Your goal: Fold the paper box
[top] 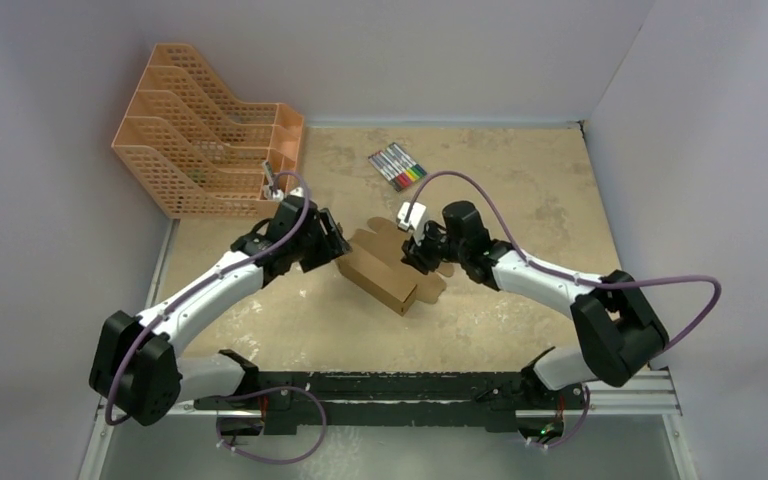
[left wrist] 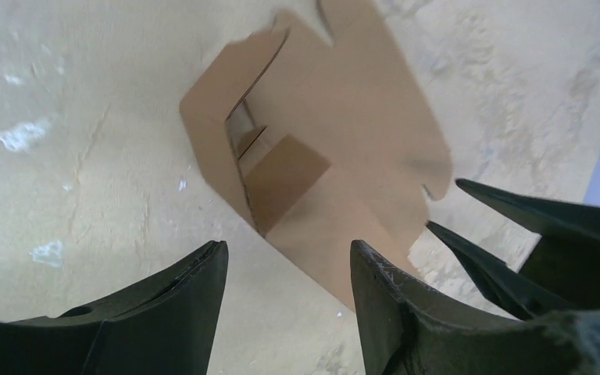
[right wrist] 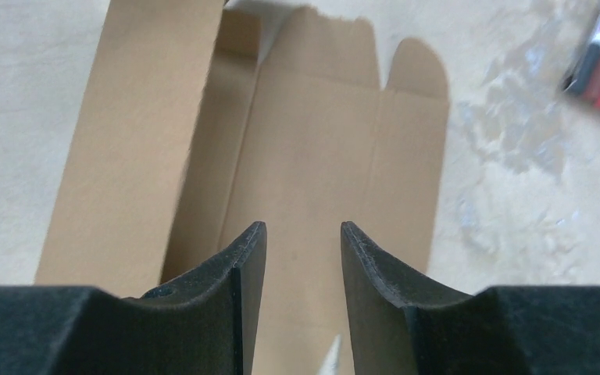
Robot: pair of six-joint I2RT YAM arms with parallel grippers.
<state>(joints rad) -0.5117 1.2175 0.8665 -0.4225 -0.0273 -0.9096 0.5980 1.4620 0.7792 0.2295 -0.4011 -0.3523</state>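
Brown cardboard, the half-folded paper box (top: pixel 388 272) lies in the middle of the bench (top: pixel 520 200). The left hand (left wrist: pixel 287 247) gapes wide at its open end; the right hand (right wrist: pixel 303 228) hovers over a flap, fingers narrowly parted.

The paper box (top: pixel 385 272) lies between the left hand (top: pixel 337 244) and right hand (top: pixel 416 254), markers (top: pixel 397 166) behind it.

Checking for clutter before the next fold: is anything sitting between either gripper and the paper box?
Nothing visible. The left gripper and right gripper flank the paper box directly; the markers and orange rack lie farther back.
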